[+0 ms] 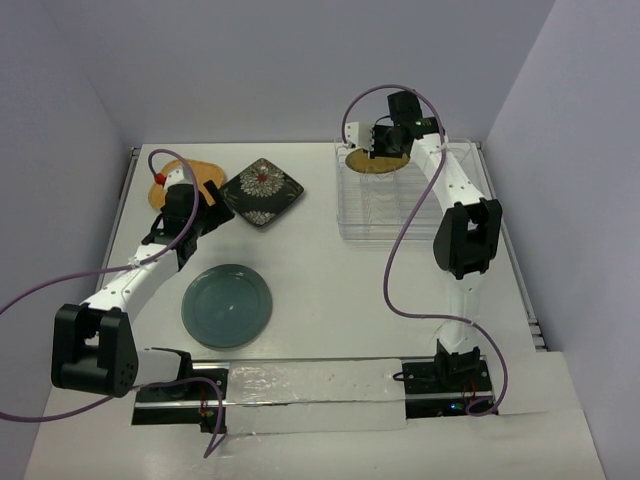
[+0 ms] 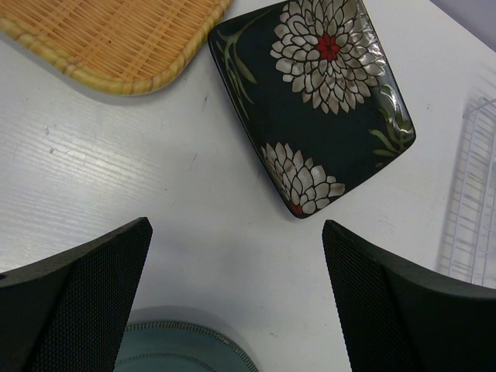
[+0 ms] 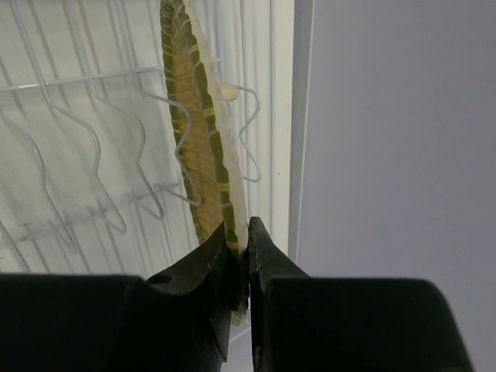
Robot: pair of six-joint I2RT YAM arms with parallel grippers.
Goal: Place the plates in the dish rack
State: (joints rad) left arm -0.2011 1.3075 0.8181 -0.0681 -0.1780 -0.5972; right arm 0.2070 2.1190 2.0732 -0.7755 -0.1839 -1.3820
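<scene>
My right gripper (image 1: 385, 140) is shut on the rim of the yellow woven plate (image 3: 198, 132), which stands on edge between wire dividers at the far end of the dish rack (image 1: 385, 215). In the right wrist view the jaws of this gripper (image 3: 240, 232) pinch the plate's upper edge. My left gripper (image 2: 236, 232) hangs open and holds nothing, over bare table. The orange plate (image 2: 116, 39), the black floral plate (image 2: 318, 101) and the teal plate (image 2: 178, 353) lie around it. From above, the left gripper (image 1: 205, 205) is beside the black plate (image 1: 263, 190) and above the teal plate (image 1: 227, 305).
The rack's wire dividers (image 3: 77, 155) stand in rows in front of the yellow plate; the rack wall and the grey back wall are close behind it. The orange plate (image 1: 210, 172) is partly covered by my left arm. A purple cable loops over the rack.
</scene>
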